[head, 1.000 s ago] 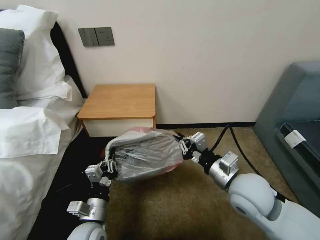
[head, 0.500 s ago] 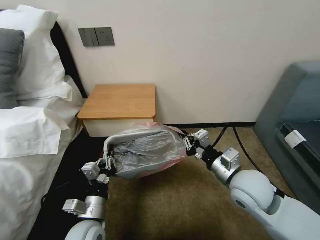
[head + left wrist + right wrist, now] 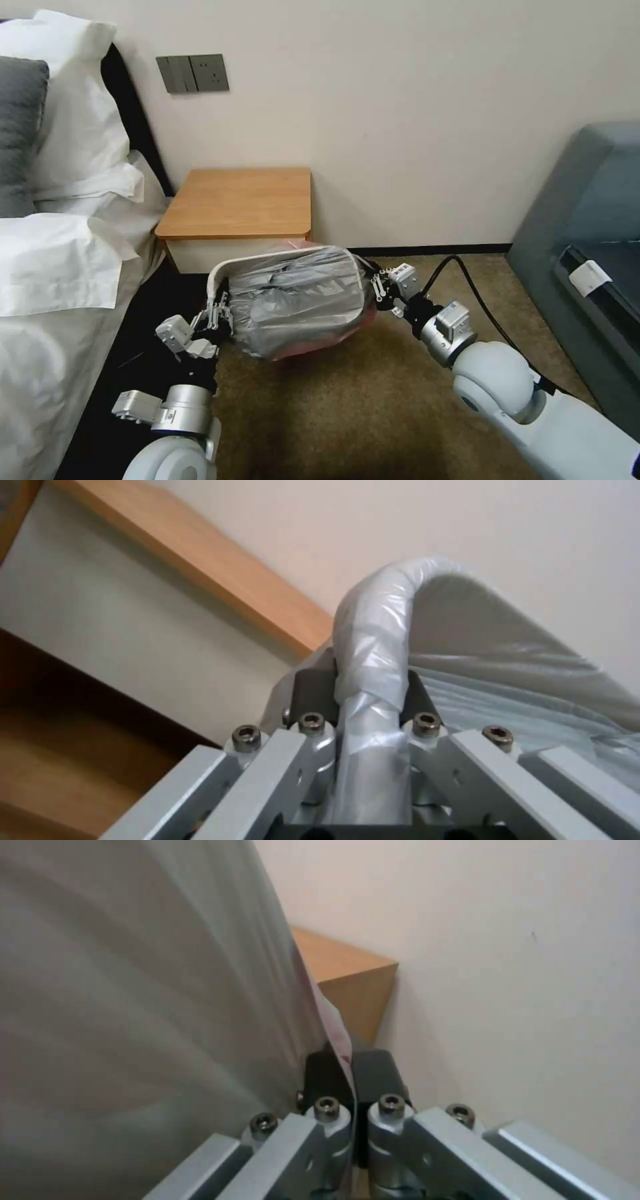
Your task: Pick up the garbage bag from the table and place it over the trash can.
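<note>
Fitting step: the left gripper [image 3: 215, 313] and right gripper [image 3: 375, 288] each pinch the garbage bag [image 3: 297, 300], stretched between them over the trash can [image 3: 215, 275], seemingly seated. Next, releasing cleanly.

Both arms: glossy white rounded shells, big ball-like joint housings, then brushed silver cylindrical wrists, each with a small grey-white box module bolted on the side. Left pincer [image 3: 215, 319] and right pincer [image 3: 375, 288]: black bodies, pale grey metal linkage bars, black-tipped fingers. Wrist views show flat silver-grey aluminium bars fastened with dark hex socket screws, four in a row, and dark finger pads [image 3: 373, 1075] behind them. Black cable loops from the right forearm. Small white labels on pincer housings, unreadable.
</note>
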`<state>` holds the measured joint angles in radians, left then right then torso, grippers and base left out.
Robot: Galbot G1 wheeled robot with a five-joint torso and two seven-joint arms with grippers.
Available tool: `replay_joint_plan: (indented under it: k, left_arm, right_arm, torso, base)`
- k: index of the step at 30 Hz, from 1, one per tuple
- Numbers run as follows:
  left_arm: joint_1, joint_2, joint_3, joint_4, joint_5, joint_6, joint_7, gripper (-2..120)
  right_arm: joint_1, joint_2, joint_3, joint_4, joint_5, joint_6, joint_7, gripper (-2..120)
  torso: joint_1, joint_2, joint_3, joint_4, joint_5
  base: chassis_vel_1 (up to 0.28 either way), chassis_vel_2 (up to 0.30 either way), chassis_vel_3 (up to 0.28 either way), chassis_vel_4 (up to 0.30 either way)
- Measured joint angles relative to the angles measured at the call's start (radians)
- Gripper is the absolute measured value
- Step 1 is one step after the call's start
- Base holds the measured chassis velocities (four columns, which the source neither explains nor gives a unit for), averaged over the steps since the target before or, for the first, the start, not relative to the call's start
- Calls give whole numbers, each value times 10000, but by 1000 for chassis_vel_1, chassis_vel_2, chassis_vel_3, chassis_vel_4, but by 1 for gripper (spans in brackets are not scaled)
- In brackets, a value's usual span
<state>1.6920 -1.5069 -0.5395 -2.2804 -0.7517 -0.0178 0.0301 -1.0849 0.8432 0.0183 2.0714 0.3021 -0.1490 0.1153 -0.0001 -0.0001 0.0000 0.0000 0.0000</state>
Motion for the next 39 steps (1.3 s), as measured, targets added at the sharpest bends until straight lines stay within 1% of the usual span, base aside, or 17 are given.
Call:
replay_joint_plan:
  k: [9, 14, 19, 24, 28, 29, 32, 33, 34, 36, 37, 39]
  left_arm:
    - [162, -122, 52, -444, -333, 247, -63, 9]
    - [168, -175, 91, -555, -380, 299, -71, 9]
    - [219, -212, 115, -768, -563, 458, -72, 9]
    - [223, -228, 123, -780, -582, 481, -58, 9]
    - [163, -239, 102, -730, -529, 480, -60, 9]
    - [124, -232, 62, -664, -445, 457, -79, 9]
    - [80, -212, 6, -576, -337, 403, -105, 9]
    - [28, -183, -87, -476, -228, 351, -169, 9]
    - [-12, -165, -185, -402, -152, 347, -279, 9]
    - [-110, -137, -334, -259, -93, 331, -445, 7]
    - [-110, -137, -334, -259, -93, 331, -445, 7]
    - [-203, -52, -438, -118, -86, 331, -556, 7]
  right_arm:
    - [64, 291, -17, -559, -631, 356, -7, 0]
    - [100, 395, -18, -791, -879, 508, -7, 0]
    - [294, 560, -52, -1464, -1240, 790, -5, 0]
    - [430, 674, -126, -1809, -1359, 851, 21, 0]
    - [426, 727, -148, -1824, -1456, 856, 80, 0]
    - [374, 727, -141, -1757, -1482, 887, 101, 6]
    - [302, 720, -114, -1652, -1521, 917, 113, 9]
    - [153, 648, -33, -1414, -1630, 936, 120, 17]
    - [15, 558, 38, -1235, -1730, 929, 112, 22]
    - [-232, 385, 200, -921, -1869, 872, 22, 30]
    - [-232, 385, 200, -921, -1869, 872, 22, 30]
    - [-502, 200, 415, -594, -1942, 825, -57, 40]
  torso:
    - [0, 1, 0, 0, 0]
    - [0, 0, 0, 0, 0]
    - [1, 0, 0, 0, 0]
    - [0, 1, 0, 0, 0]
    - [0, 1, 0, 1, 0]
    - [1, 0, 0, 1, 0]
    - [0, 0, 0, 0, 0]
    - [0, 0, 0, 1, -1]
    - [0, 0, 0, 1, -1]
    - [0, 1, 0, 1, -1]
    - [0, 1, 0, 1, -1]
    - [0, 0, 0, 0, -1]
  base:
    - [0, 0, 0, 0]
    - [0, 0, 0, 0]
    - [0, 0, 0, 0]
    - [0, 0, 0, 0]
    - [0, 0, 0, 0]
    - [0, 0, 0, 0]
    - [0, 0, 0, 0]
    - [0, 0, 0, 0]
    - [0, 0, 0, 0]
    - [0, 0, 0, 0]
    - [0, 0, 0, 0]
    - [0, 0, 0, 0]
